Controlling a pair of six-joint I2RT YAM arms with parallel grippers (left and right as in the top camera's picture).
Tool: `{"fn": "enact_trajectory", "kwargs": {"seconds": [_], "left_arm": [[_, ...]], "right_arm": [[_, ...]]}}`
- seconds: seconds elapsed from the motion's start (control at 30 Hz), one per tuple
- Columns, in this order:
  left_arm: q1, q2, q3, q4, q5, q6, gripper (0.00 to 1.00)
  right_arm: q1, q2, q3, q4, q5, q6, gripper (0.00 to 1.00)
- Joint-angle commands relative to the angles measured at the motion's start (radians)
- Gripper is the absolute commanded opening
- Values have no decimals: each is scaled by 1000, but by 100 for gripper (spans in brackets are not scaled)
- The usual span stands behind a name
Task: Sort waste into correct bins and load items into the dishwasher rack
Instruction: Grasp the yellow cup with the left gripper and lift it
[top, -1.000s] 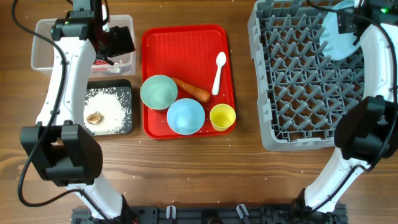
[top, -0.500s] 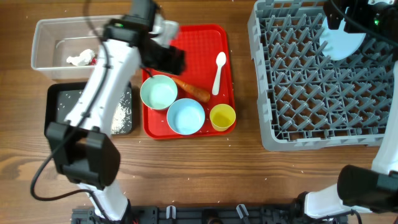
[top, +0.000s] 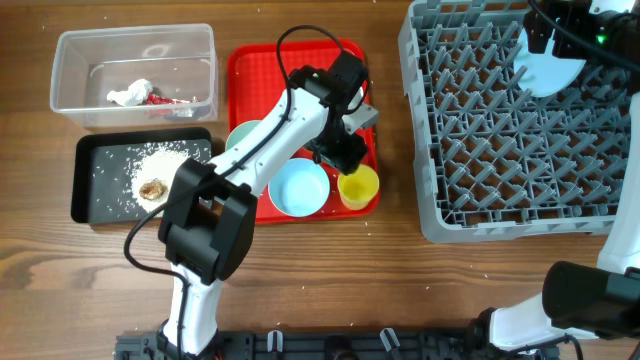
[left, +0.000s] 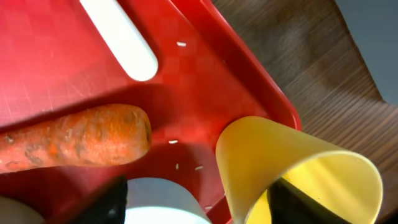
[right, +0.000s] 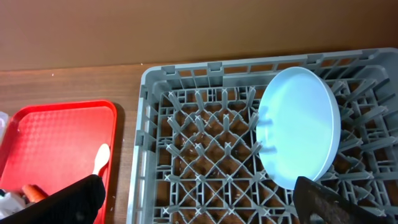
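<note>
My left gripper (top: 345, 155) is open and low over the red tray's right side. In the left wrist view its jaws (left: 205, 208) straddle the near wall of the yellow cup (left: 292, 174), with the light blue bowl (left: 161, 202) by the other finger. The orange carrot (left: 74, 140) and white spoon (left: 118, 37) lie just ahead. The light blue plate (right: 298, 124) stands on edge in the grey dishwasher rack (top: 500, 150). My right gripper (right: 199, 205) hangs open and empty above the rack. Tissue (top: 128, 95) and red wrapper (top: 160, 99) lie in the clear tub (top: 70, 60). Rice (top: 165, 160) and the brown scrap (top: 152, 188) lie in the black tray (top: 90, 195).
The flat red tray (top: 250, 70) holds the pale green bowl (top: 238, 140), the blue bowl (top: 298, 187) and the yellow cup (top: 358, 188). My left arm hides the carrot and spoon from overhead. Bare wood lies between the red tray and the rack.
My left arm has swung from the clear tub across the red tray to the yellow cup. The right arm pulled back from the plate, which stays in the rack.
</note>
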Motion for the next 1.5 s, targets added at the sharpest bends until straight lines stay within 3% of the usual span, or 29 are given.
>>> {"fn": "enact_trajectory", "kwargs": {"seconds": [0.0, 0.03, 0.07, 0.27, 0.37, 0.5, 0.63, 0.83, 1.07, 1.2, 1.3, 1.47], "left_arm": [[-5, 26, -38, 28, -7, 19, 21], [-5, 26, -38, 31, -7, 19, 7], [-4, 25, -38, 32, -6, 18, 4], [-6, 25, -38, 35, 74, 12, 4], [31, 6, 1, 4, 121, -74, 4], [166, -50, 80, -5, 447, -89, 4], [396, -82, 97, 68, 962, -95, 4], [552, -82, 97, 232, 1369, -99, 4], [555, -83, 97, 242, 1369, -94, 4], [555, -83, 97, 243, 1369, -87, 4], [555, -83, 97, 243, 1369, -87, 4], [555, -83, 97, 243, 1369, -87, 4]], "right_arm": [[-2, 11, 0, -3, 14, 25, 99], [-2, 11, 0, -3, 14, 25, 100], [-2, 11, 0, -3, 14, 25, 100], [-2, 11, 0, -4, 13, 27, 100], [-2, 11, 0, -7, -42, 29, 100], [-2, 11, 0, -23, -194, 29, 100], [14, 40, -2, -61, -460, 21, 100], [185, 169, -2, 5, -909, -120, 94], [389, 338, -2, 229, -1270, -136, 94], [449, 344, -2, 233, -1271, -161, 92], [487, 347, -2, 231, -1241, -160, 84], [542, 361, -2, 237, -1176, -158, 82]]}}
